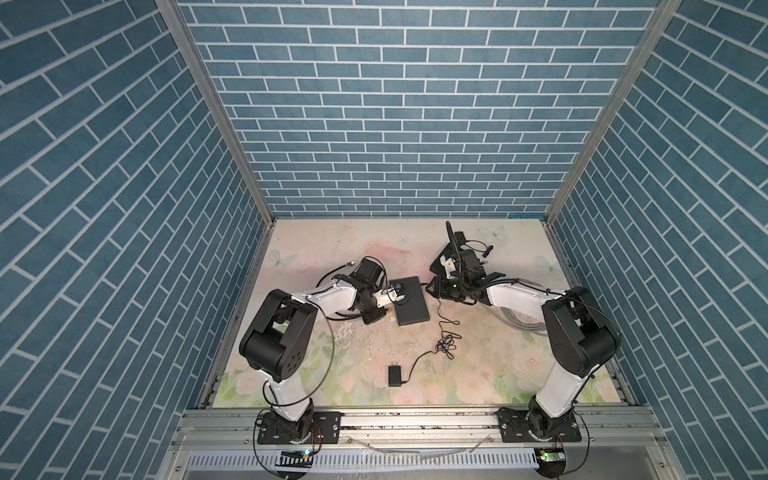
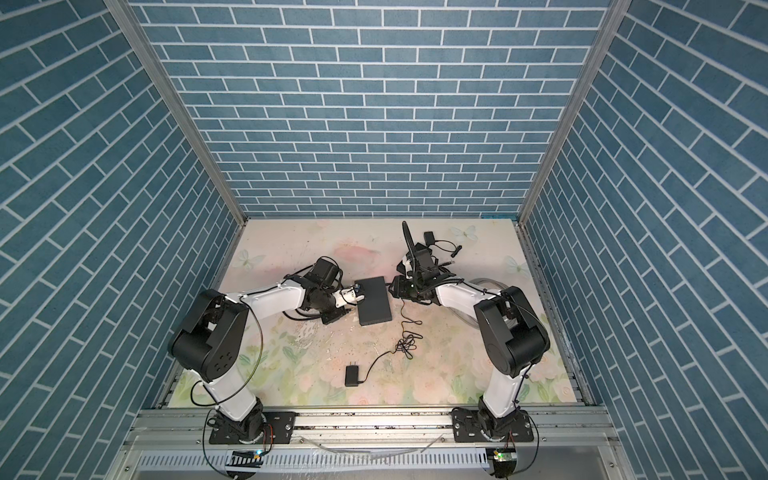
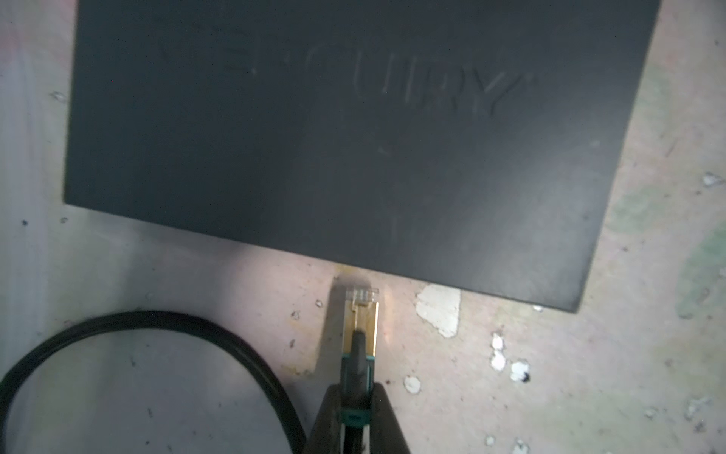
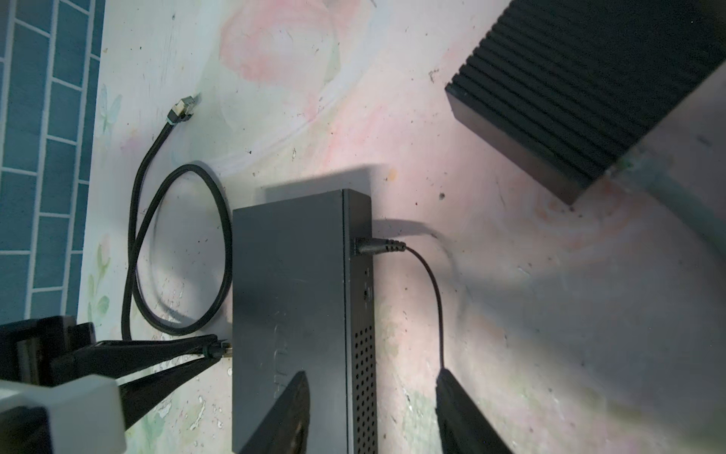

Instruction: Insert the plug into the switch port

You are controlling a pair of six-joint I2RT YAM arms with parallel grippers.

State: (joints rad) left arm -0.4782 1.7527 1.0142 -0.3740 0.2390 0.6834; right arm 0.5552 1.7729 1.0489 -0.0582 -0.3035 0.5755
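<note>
Blue brick walls [image 1: 395,124] stand all around my flowery worktop [image 1: 332,249]. The black switch [image 1: 411,299] lies flat in the middle, between my two arms. A thin power lead [image 4: 377,247] is plugged into one side of it.

My left gripper [image 3: 355,397] is clenched on the plug [image 3: 360,318], pinching it by the green part at its back. The gold and clear tip points straight at the long side of the switch. In my left wrist view the tip sits just beside that edge and does not look pushed in. The port is hidden under the top of the box, so I cannot see the hole. The plug's black cable [image 4: 220,220] lies in a loose loop on the worktop.

My right gripper [image 4: 373,377] is released, with its two fingers spread apart. One finger hangs over the top of the switch and the other hangs beside it. It holds nothing.

I think I am lining up the plug, and the push is not yet done. Next I should slide the plug straight forward, level and slow, until it goes in. The switch could slip away when I push, so my right gripper should steady it. If the tip is too high or off to one side, it will bump the box.
</note>
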